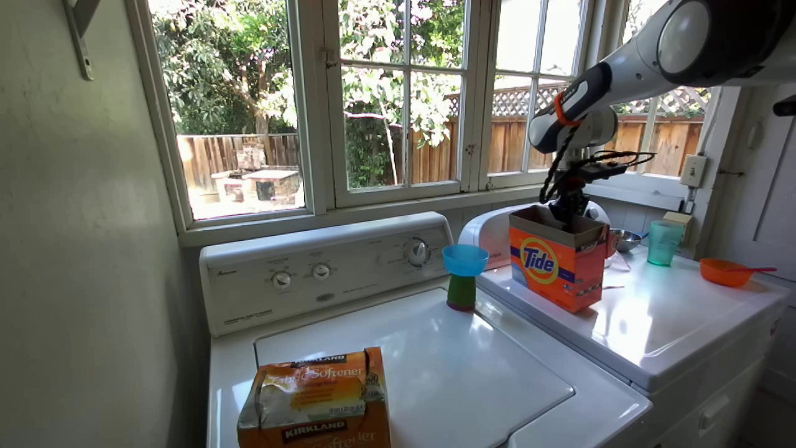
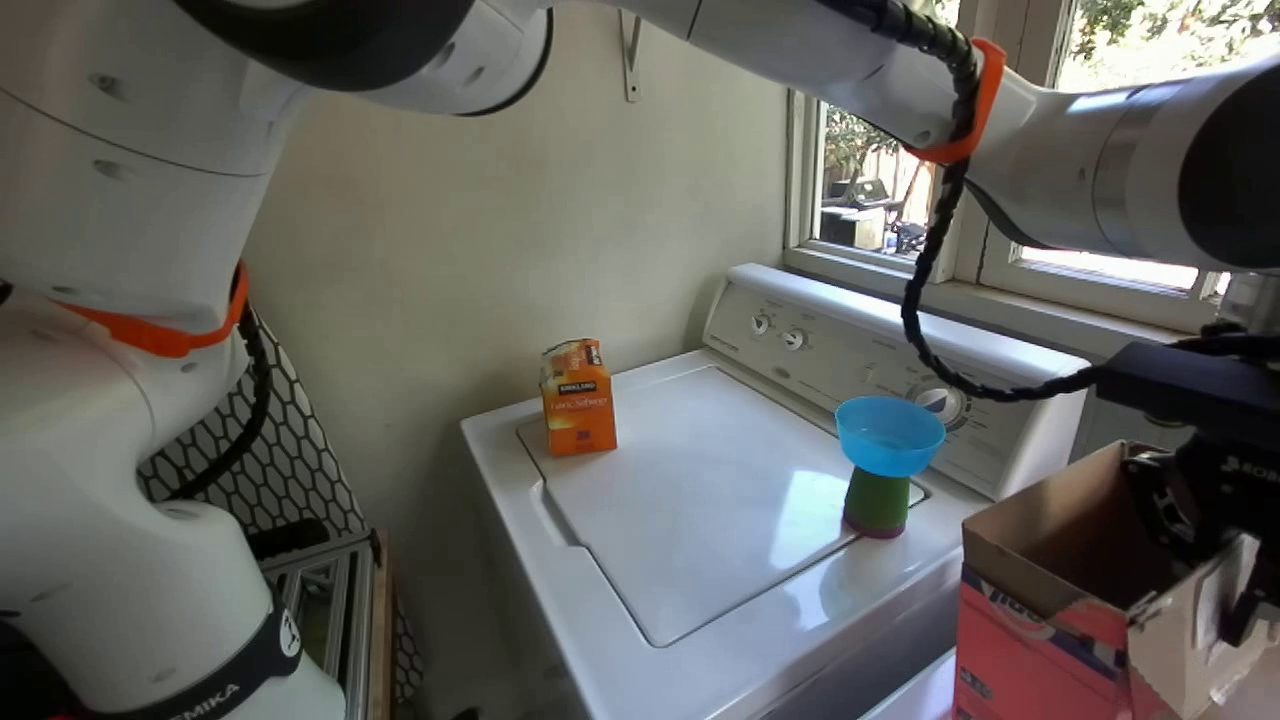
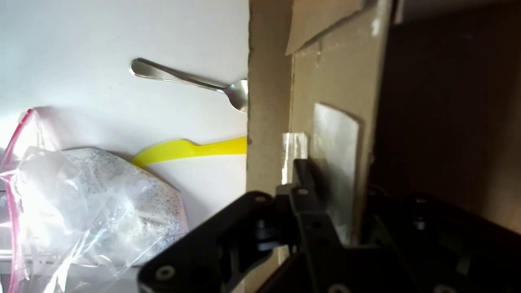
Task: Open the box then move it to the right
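The orange Tide box [image 1: 550, 264] is upright, its top open, at the edge of the counter [image 1: 678, 311] — between the blue bowl [image 1: 465, 260] and the green cup [image 1: 664, 242] in an exterior view. The end effector [image 3: 338, 187] straddles one side of it, one finger inside, one outside; whether they pinch the cardboard I cannot tell. Beside it, the wrist view shows a spoon [image 3: 183, 78] and a yellow utensil [image 3: 183, 150] — both partly hidden.

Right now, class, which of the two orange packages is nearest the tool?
The Tide box: the tool is right at its open top. The fabric softener package sits well away from the tool, on the washer.
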Controlling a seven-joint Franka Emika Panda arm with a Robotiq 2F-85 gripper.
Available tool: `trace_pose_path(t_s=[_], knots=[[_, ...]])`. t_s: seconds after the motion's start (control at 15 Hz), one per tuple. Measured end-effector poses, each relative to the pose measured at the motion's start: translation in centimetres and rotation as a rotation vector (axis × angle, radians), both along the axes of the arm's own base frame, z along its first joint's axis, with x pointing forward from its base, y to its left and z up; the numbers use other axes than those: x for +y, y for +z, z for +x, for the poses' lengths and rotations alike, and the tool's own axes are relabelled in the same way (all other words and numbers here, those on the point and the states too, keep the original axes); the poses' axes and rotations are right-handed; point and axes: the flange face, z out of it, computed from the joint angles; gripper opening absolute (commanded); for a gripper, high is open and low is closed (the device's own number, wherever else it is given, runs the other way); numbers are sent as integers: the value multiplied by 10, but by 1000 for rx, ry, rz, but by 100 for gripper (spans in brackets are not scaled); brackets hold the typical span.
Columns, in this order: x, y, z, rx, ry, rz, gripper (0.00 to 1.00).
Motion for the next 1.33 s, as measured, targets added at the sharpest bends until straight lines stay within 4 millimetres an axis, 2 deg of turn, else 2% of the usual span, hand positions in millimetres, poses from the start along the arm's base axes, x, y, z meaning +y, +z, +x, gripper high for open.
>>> trace_pose_path(t_s=[0.4, 0.47, 1.0, 1.33], knots=[[-1, 9, 3, -17, 3, -8, 95], [-1, 12, 4, -21, 5, -9, 99], [-2, 37, 2, -45, -8, -22, 100], [-2, 68, -4, -83, -28, -36, 100]])
